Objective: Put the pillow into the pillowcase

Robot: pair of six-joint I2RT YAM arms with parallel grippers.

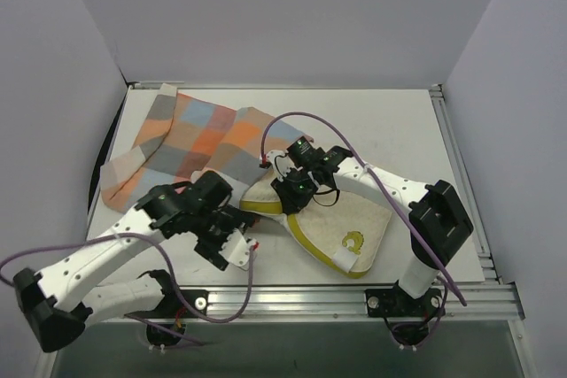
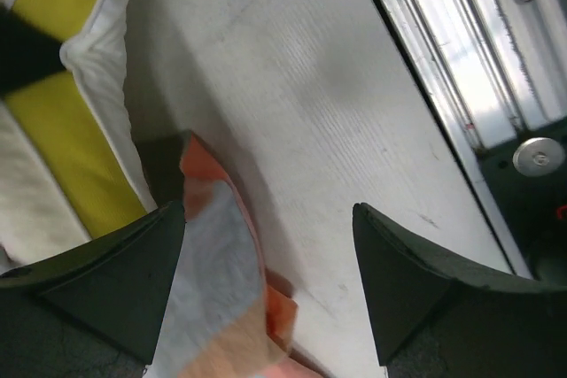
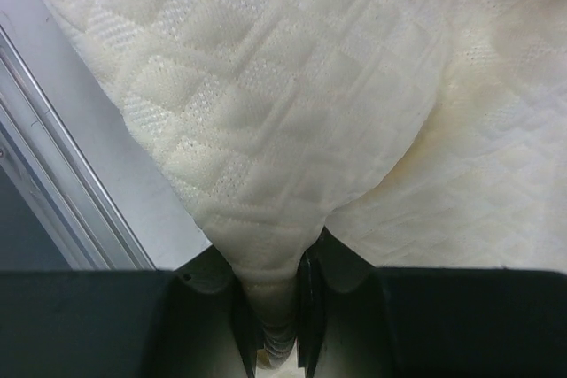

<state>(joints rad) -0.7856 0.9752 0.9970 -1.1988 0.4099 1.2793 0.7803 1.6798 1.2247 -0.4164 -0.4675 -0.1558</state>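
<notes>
Plainly the pillow [image 1: 350, 219] is soft and light. The right fingers [image 3: 345, 285] are nipped tight on a pinch of its quilted cream cover, which bunches into a ridge between them. It lies on the desk [image 1: 399, 121] right of centre, towards the near edge, its yellow side band facing left. The pillowcase [image 1: 199, 139] sprawls at the far left, floppy and likely to slide. The left fingers [image 2: 106, 281] stand wide, holding nothing, over a near corner of that cloth, just beside the pillow. The best hold, I judge, is one layer of the open hem, lifted to make a mouth.
</notes>
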